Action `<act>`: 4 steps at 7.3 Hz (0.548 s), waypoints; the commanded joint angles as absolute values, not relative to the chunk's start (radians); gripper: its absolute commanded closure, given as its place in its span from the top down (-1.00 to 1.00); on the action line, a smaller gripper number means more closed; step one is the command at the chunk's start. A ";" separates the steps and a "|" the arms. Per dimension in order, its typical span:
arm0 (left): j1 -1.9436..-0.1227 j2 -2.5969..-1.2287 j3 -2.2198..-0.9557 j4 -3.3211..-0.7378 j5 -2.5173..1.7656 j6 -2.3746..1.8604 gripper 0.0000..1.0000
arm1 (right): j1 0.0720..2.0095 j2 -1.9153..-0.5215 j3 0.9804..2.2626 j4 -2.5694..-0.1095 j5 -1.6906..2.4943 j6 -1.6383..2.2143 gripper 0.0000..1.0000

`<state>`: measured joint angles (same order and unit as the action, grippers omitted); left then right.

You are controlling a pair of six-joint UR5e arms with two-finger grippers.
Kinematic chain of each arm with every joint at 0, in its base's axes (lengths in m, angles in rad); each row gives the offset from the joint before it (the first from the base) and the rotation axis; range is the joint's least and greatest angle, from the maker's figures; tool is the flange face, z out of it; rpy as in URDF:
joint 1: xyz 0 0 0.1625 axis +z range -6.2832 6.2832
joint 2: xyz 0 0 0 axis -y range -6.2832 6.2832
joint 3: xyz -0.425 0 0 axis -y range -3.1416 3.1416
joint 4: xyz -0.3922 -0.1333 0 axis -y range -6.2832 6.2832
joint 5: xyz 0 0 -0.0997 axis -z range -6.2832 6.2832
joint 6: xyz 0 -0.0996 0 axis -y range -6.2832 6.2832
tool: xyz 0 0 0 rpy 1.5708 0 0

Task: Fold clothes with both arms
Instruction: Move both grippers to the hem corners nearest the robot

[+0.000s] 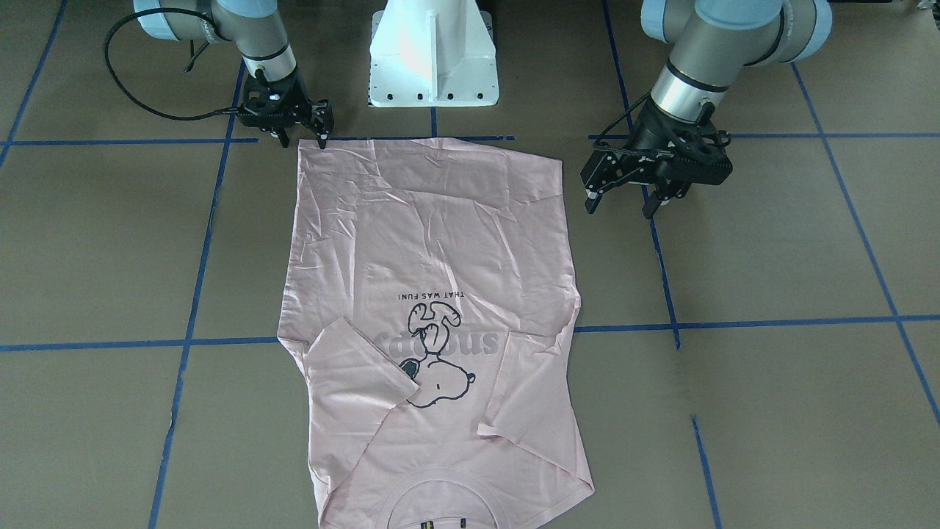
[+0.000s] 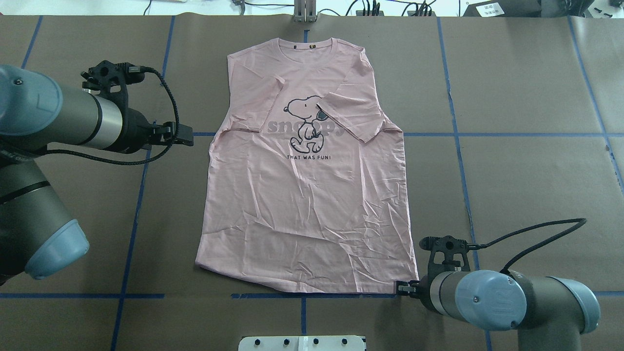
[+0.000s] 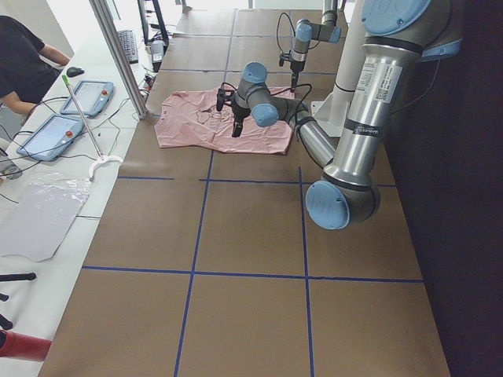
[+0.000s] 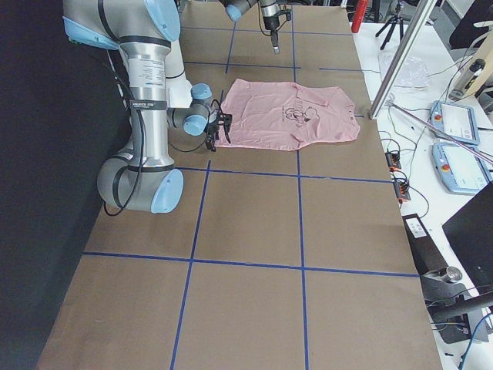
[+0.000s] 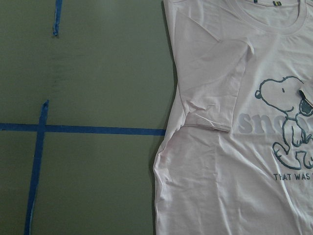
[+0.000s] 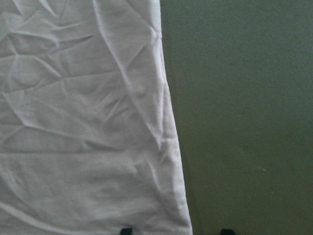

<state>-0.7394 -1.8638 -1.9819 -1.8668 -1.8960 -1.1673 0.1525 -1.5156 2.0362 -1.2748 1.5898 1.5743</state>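
The pale pink T-shirt (image 2: 302, 204) lies flat on the brown table, print up, collar far from the robot and both sleeves folded in over the chest. My right gripper (image 1: 302, 141) is open and low at the near right hem corner (image 2: 412, 285). In the right wrist view its fingertips (image 6: 126, 230) straddle that corner's edge with the cloth between them. High off the shirt's left edge hovers my left gripper (image 1: 620, 209), open and empty. The left wrist view shows the folded left sleeve (image 5: 215, 83), part of the collar and print, and bare table.
The white pedestal base (image 1: 433, 59) stands at the robot's side of the table. Blue tape lines (image 2: 141, 195) grid the brown surface. A metal post (image 3: 118, 55) stands at the far edge, where a person (image 3: 23, 63) sits at a desk with tablets.
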 commanded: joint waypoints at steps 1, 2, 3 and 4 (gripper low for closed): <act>-0.739 -1.864 -1.982 -1.867 -1.896 -1.167 1.00 | 0.156 -1.511 2.043 -1.275 1.617 1.574 -1.00; -0.739 -1.864 -1.980 -1.867 -1.896 -1.167 1.00 | 0.156 -1.511 2.045 -1.273 1.617 1.575 -1.00; -0.739 -1.864 -1.977 -1.867 -1.896 -1.167 1.00 | 0.158 -1.509 2.049 -1.273 1.605 1.575 -1.00; -0.738 -1.865 -1.977 -1.867 -1.896 -1.169 1.00 | 0.158 -1.516 2.048 -1.273 1.598 1.577 -1.00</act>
<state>-0.7390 -1.8640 -1.9785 -1.8668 -1.8960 -1.1677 0.1574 -1.5117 2.0471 -1.2734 1.6064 1.5756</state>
